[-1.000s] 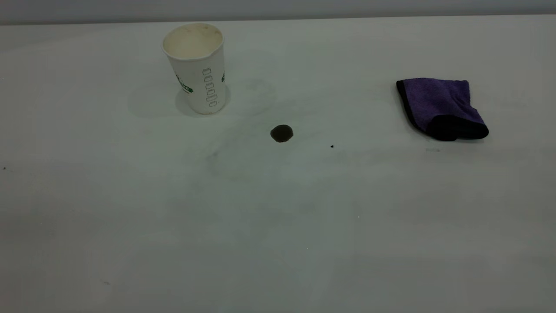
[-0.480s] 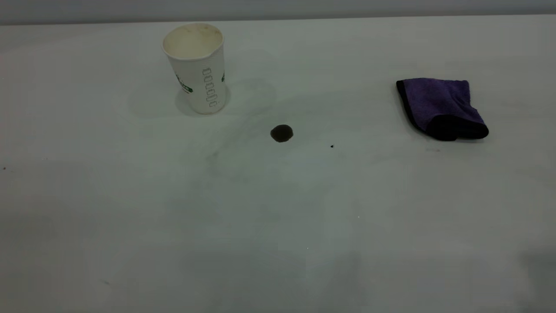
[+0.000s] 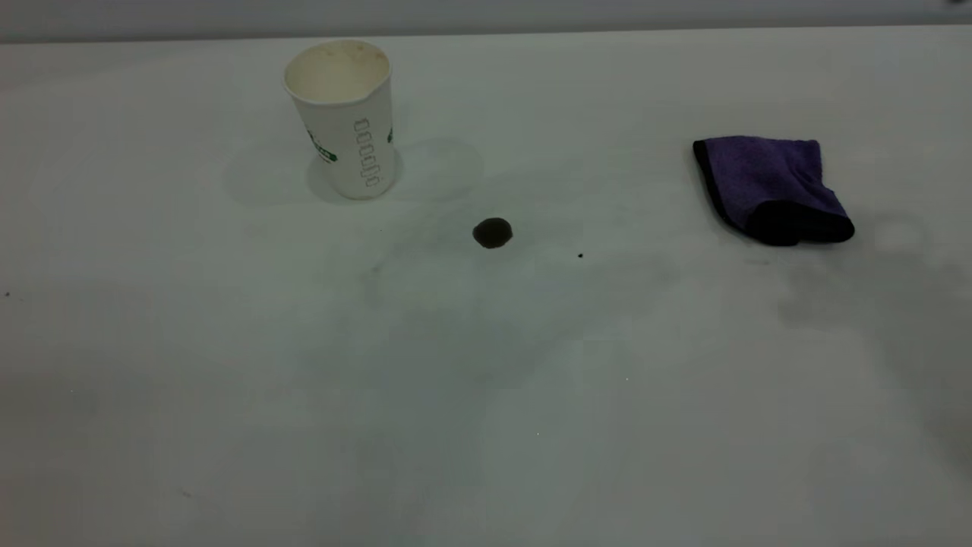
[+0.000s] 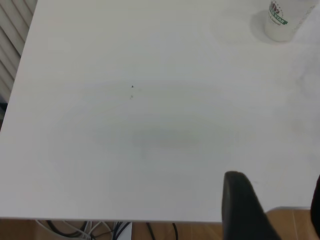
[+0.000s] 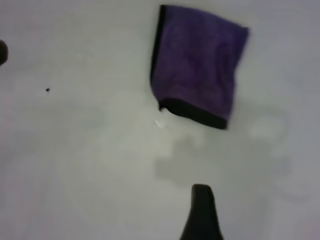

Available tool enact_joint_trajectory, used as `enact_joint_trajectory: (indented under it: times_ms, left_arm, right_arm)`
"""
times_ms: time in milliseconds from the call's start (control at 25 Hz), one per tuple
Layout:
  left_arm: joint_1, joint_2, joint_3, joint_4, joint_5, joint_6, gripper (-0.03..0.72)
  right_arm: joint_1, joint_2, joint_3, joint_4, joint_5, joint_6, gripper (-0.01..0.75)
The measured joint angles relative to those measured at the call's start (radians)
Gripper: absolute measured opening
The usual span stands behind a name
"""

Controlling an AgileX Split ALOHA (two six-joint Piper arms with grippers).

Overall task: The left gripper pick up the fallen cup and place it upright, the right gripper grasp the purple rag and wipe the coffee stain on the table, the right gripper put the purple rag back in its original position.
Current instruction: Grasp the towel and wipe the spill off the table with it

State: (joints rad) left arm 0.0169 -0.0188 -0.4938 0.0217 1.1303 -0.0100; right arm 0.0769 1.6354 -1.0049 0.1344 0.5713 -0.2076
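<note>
The cup (image 3: 343, 118) is standing upright over on the far left part of the table (image 3: 304, 395), white with a bit of green print showing on its side and a creamy inside, mouth facing up. The left wrist view catches just its lower half (image 4: 281, 20) at the edge of the picture, well away from the left gripper (image 4: 272, 210), which hangs back near the table's edge over bare white surface. I can see one dark finger (image 4: 242, 205) and a sliver of another at the border with a wide gap between them, so the jaws look spread and there's nothing in them. Moving right from the cup, the coffee stain (image 3: 493, 232) is a small round dark blob sitting in front of the cup and a little to its right, not touching it. A tiny black speck (image 3: 580, 255) sits a bit further right. Then way over on the right is the purple rag (image 3: 771, 188), folded, lying flat with its black edging along the near and left sides, well apart from the stain. In the right wrist view the rag (image 5: 197, 62) is ahead of the right gripper, of which only one dark fingertip (image 5: 201, 212) pokes into view, though its jaws are wide open. It's above the table, not touching the rag.
</note>
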Motion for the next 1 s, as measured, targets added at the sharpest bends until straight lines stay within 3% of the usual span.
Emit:
enact_joint_trajectory:
  times_ms: [440, 1000]
  left_arm:
    - [0.0, 0.0, 0.0, 0.0, 0.0, 0.0, 0.4]
    - [0.0, 0.0, 0.0, 0.0, 0.0, 0.0, 0.4]
  right_arm:
    - [0.034, 0.532, -0.298, 0.007, -0.078, -0.033, 0.646]
    - [0.034, 0.857, -0.583, 0.03, -0.077, -0.124, 0.622]
